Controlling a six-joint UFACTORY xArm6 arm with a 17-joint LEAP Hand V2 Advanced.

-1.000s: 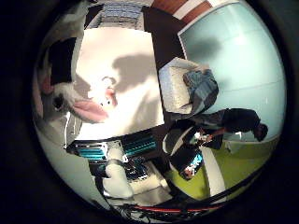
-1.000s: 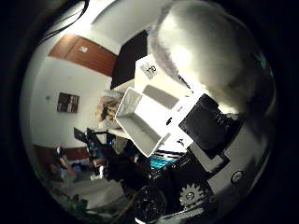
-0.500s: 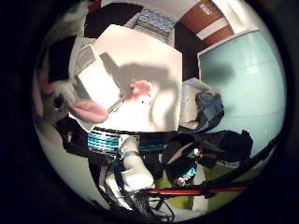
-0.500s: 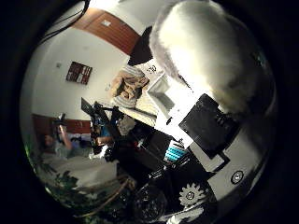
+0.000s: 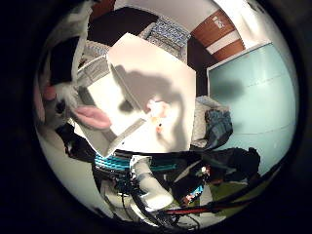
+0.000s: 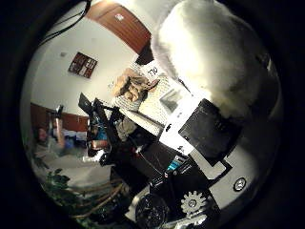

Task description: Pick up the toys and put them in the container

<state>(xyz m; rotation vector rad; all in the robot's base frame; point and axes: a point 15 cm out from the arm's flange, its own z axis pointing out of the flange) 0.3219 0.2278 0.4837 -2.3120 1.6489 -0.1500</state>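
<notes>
This looks like an office or lab room given over to robot trials. A square white table (image 5: 161, 83) stands on dark flooring, and a patterned grey upholstered seat (image 5: 168, 33) sits beside it. Reddish-brown wooden wall panels (image 5: 219, 34) adjoin a large pale teal partition wall (image 5: 251, 92). Elsewhere, a small dark framed picture (image 6: 82, 65) hangs on a plain white wall, a cluttered worktable (image 6: 143, 98) carries stacked goods, and green leafy potted plants (image 6: 52, 183) grow nearby.
</notes>
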